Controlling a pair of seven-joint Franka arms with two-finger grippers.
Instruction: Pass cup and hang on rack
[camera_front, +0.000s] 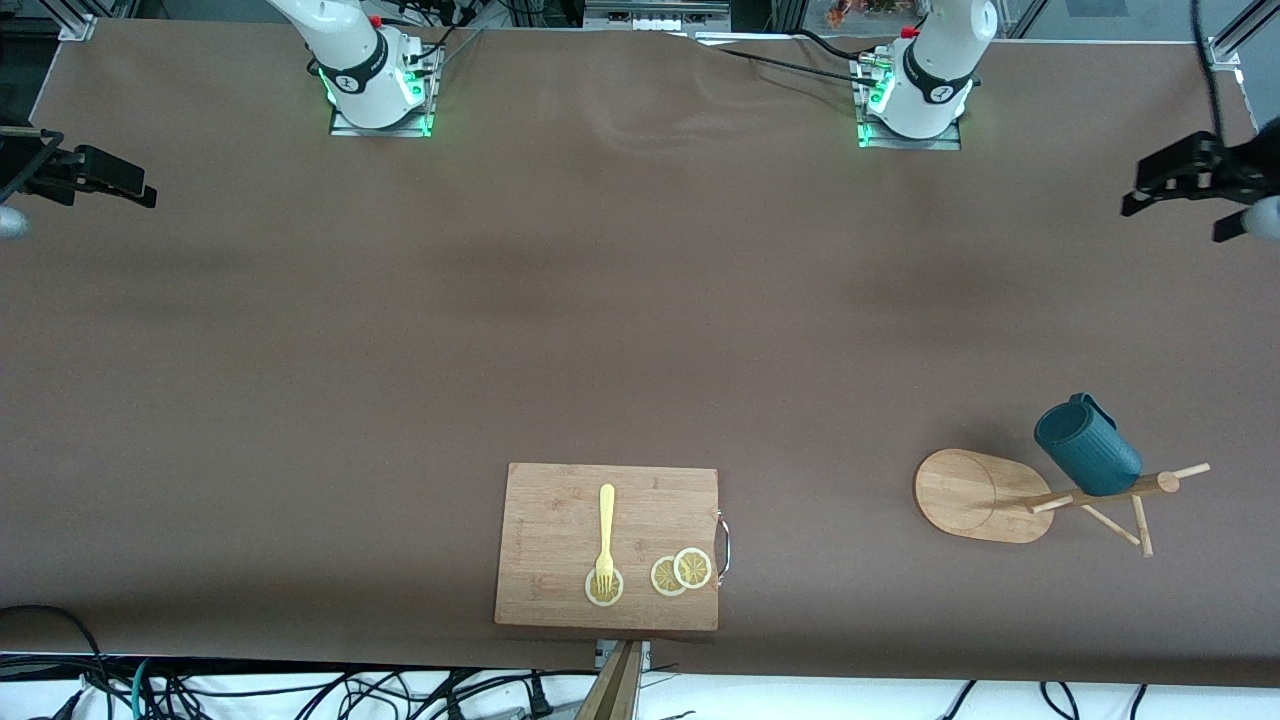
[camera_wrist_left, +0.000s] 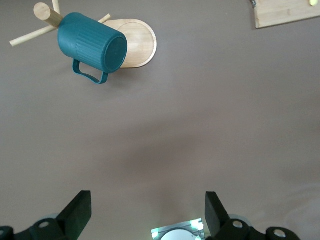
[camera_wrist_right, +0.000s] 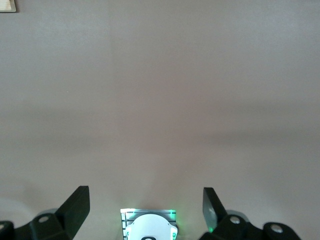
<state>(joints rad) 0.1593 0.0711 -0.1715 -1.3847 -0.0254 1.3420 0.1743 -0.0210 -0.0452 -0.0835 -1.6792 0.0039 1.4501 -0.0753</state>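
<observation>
Both hands wide open, empty: left hand (camera_wrist_left: 148, 215), right hand (camera_wrist_right: 146, 210), w/ cup (camera_front: 1087, 446) on rack (camera_front: 985, 495).

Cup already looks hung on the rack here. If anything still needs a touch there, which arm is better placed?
Left. The cup sits on the rack at the left arm's end of the table; the open left gripper has both in view. The open right gripper waits over bare table at its own end.

Both Franka arms are glossy white with black joint bands, red fittings and black cables, on metal base plates lit green, and the left gripper (camera_wrist_left: 148, 215) and right gripper (camera_wrist_right: 146, 210) carry matte black wedge-shaped fingers (camera_wrist_left: 77, 210) with round screws.
</observation>
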